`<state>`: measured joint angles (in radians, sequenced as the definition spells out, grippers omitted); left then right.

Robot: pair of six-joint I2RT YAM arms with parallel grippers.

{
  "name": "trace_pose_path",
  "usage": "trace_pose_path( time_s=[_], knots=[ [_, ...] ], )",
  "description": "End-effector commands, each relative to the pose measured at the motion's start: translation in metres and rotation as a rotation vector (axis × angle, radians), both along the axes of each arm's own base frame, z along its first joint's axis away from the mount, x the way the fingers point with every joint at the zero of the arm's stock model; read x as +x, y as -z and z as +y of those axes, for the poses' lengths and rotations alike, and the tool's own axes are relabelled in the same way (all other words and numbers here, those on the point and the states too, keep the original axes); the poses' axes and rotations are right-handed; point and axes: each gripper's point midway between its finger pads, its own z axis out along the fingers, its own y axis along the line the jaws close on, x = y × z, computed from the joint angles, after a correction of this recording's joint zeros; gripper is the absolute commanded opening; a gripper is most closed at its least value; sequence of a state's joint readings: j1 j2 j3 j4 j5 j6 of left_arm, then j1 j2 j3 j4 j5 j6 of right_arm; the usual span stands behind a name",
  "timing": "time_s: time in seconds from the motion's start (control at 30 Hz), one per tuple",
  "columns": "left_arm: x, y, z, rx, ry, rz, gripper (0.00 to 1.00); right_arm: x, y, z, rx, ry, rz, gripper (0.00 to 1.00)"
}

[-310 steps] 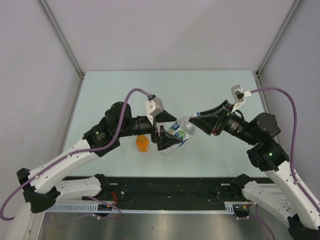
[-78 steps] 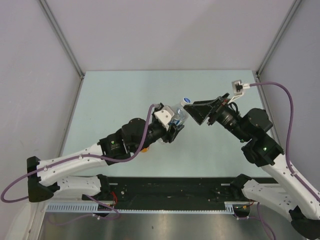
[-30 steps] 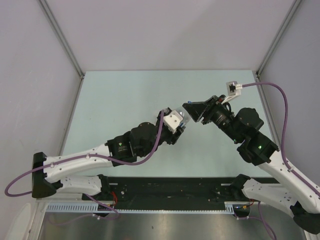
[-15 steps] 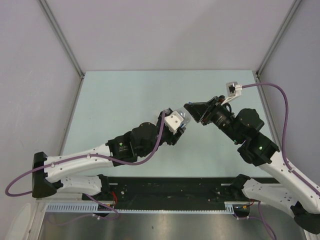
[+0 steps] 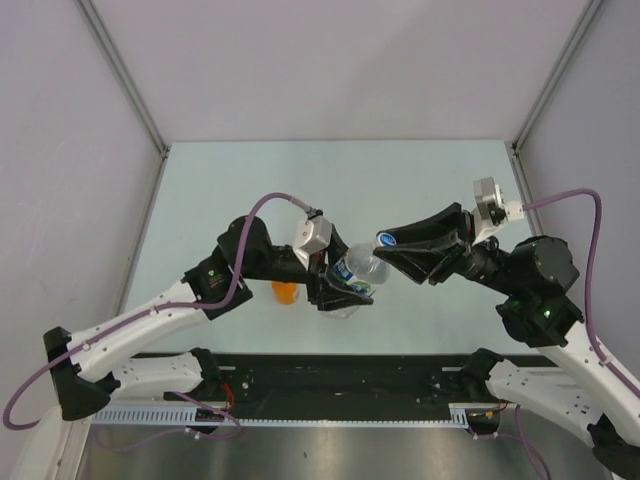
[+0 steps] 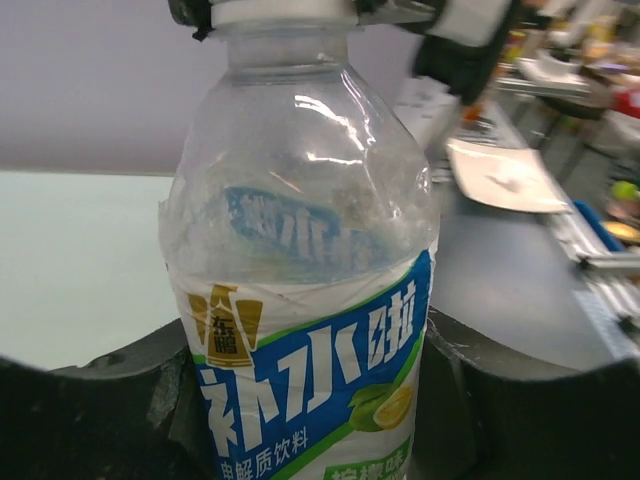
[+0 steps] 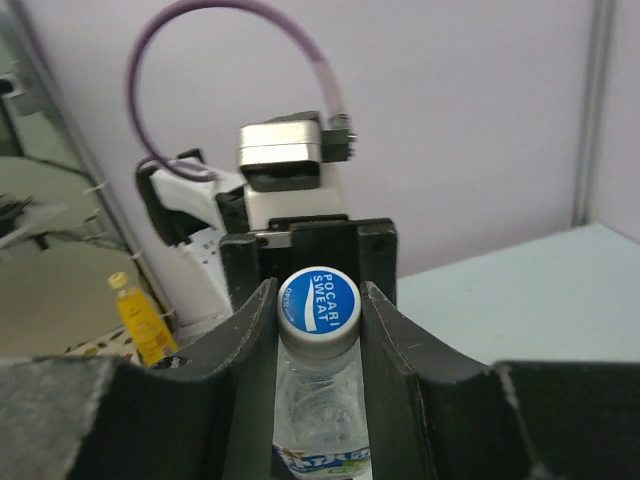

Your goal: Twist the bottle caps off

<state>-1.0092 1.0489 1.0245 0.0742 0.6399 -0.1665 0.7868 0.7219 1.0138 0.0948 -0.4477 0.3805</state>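
step: first of the caps. The grip is made and, by my read, the twist is already under way (the cap still sits flush on the neck in both wrist views).
left gripper [image 5: 338,290]: jaws clamped round the labelled body of the clear bottle [image 5: 355,272], one finger on each side, acting as the anchor.
right gripper [image 7: 318,292]: jaws drawn in narrow, pinching the blue cap [image 5: 386,240] by its sides, with the printed top facing the wrist camera.
clear bottle: held tilted over the near middle of the table [image 5: 230,190], neck pointing toward the right arm. Can't tell whether its base touches the surface.
blue cap: on the bottle neck, between the right fingers [image 7: 385,330], not off yet.
orange bottle [image 5: 285,292]: on the table just beside the left wrist and half hidden by it, so its cap can't be made out from here.
third bottle: not spotted in any view.
next move: the right wrist should keep rolling in the loosening direction while keeping the pinch, and the left holds firm. It will likely need a let-go and re-grip (one roll rarely clears the thread), then a pull straight off along the neck.
watch for: the thin bottle wall squashing or spinning in the left jaws, or the cap slipping out of the pinch.
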Motion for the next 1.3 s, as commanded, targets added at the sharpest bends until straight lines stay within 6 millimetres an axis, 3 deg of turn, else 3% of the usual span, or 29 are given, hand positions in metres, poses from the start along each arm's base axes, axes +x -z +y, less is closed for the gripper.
trace_pose_path(
  time_s=[0.0,0.3,0.6,0.63,0.7,0.73,1.03,1.17,1.27],
  knots=[
    [-0.068,-0.031,0.014,-0.033,0.442,0.043,0.0,-0.057,0.007,0.012,-0.067,-0.337,-0.172,0.0],
    [-0.088,-0.044,0.022,-0.074,0.637,0.059,0.0,-0.106,0.018,-0.001,-0.119,-0.597,-0.284,0.0],
    [-0.093,-0.044,0.019,-0.1,0.759,0.123,0.0,-0.124,0.03,-0.009,-0.168,-0.747,-0.345,0.0],
    [-0.096,-0.048,0.022,-0.156,0.775,0.061,0.0,-0.125,0.03,-0.008,-0.17,-0.768,-0.337,0.0],
    [-0.097,-0.043,0.023,-0.135,0.811,0.141,0.0,-0.13,0.032,-0.01,-0.177,-0.805,-0.342,0.0],
    [-0.102,-0.046,0.031,-0.152,0.84,0.141,0.0,-0.13,0.033,-0.009,-0.181,-0.813,-0.338,0.0],
    [-0.097,-0.041,0.023,-0.125,0.879,0.162,0.0,-0.128,0.039,-0.008,-0.198,-0.813,-0.323,0.0],
    [-0.09,-0.04,0.019,-0.118,0.858,0.172,0.0,-0.108,0.037,-0.002,-0.191,-0.69,-0.263,0.0],
    [-0.079,-0.039,0.015,-0.114,0.807,0.182,0.0,-0.091,0.033,-0.003,-0.191,-0.588,-0.22,0.29]
  ],
)
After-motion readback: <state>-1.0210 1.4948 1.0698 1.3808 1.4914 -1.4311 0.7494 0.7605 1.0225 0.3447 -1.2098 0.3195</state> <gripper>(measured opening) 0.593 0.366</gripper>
